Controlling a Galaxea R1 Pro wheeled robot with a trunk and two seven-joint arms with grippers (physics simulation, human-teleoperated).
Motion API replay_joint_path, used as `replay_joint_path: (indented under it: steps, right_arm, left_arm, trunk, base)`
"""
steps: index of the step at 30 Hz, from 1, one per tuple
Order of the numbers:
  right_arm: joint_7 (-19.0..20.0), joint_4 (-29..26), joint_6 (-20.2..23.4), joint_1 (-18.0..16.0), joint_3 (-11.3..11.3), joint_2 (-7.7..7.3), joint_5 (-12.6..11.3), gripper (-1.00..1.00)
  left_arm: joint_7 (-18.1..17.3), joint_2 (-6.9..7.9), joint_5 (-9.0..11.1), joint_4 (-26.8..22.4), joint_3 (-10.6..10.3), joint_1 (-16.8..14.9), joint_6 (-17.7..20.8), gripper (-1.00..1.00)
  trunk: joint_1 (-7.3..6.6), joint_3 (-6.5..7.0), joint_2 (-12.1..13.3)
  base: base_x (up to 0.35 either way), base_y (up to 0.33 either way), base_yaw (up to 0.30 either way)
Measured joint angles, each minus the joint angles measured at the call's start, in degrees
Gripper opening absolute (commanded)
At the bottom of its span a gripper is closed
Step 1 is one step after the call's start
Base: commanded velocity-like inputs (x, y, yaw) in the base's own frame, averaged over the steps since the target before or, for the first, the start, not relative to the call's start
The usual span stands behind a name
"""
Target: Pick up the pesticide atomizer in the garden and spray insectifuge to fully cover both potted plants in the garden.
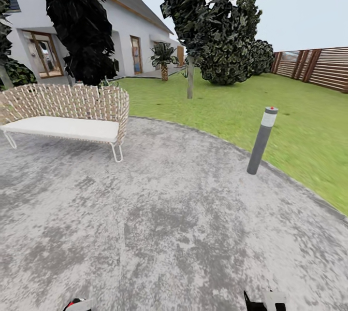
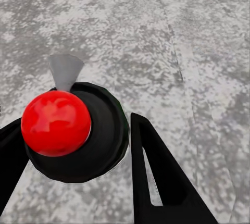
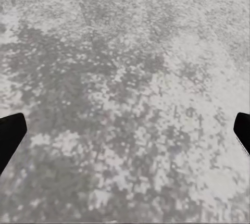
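Grey mottled paving (image 1: 183, 233) spreads under the robot, ringed by lawn (image 1: 270, 108) that runs to a slatted fence (image 1: 319, 67). A wicker bench (image 1: 67, 113) with a white cushion stands at the paving's far left edge, and a grey post (image 1: 261, 140) with a red-dotted top stands at its right edge, beside the grass.

In the left wrist view the left hand (image 2: 78, 146) is clenched on the atomizer (image 2: 78, 133): a dark round body with a red ball on top and a grey nozzle tip, sitting between the black fingers (image 2: 156, 177). So the bottle is picked up. The right hand (image 3: 125, 133) is released, its fingertips wide apart over bare paving, holding nothing.

I judge the step in hand to be travel toward the plants. No small grey-potted rosette can be made out here, so the next move calls for turning or driving until one comes into sight, then pointing the nozzle at it.

The head view gives part of the garden but only slivers of the hands at its lower edge; the wrist views give the grasp and the open fingers up close.
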Motion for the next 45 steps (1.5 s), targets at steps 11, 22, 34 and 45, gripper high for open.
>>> replay_joint_path:
  steps: [11,22,34,45]
  right_arm:
    - [0.02,0.05,0.02,0.00,0.00,0.00,0.00,1.00]
    - [0.03,0.05,0.04,0.00,0.00,0.00,0.00,1.00]
    - [0.06,0.05,0.05,0.00,0.00,0.00,0.00,1.00]
    - [0.07,0.05,0.05,0.00,0.00,0.00,0.00,1.00]
  left_arm:
    - [0.01,-0.02,0.00,0.00,0.01,0.00,0.00,-1.00]
    - [0.04,0.00,-0.01,-0.01,0.00,0.00,-0.04,-1.00]
    - [0.04,0.08,-0.08,-0.01,-0.06,0.00,-0.09,-1.00]
    - [0.60,0.16,-0.03,-0.01,0.19,0.00,0.33,-1.00]
  trunk:
    - [0.00,0.04,0.00]
    - [0.00,0.04,0.00]
    - [0.03,0.04,0.00]
    - [0.03,0.04,0.00]
  base:
    - [0.298,-0.171,0.279]
    - [0.320,-0.047,0.279]
    - [0.037,0.000,0.279]
    - [0.000,0.000,0.279]
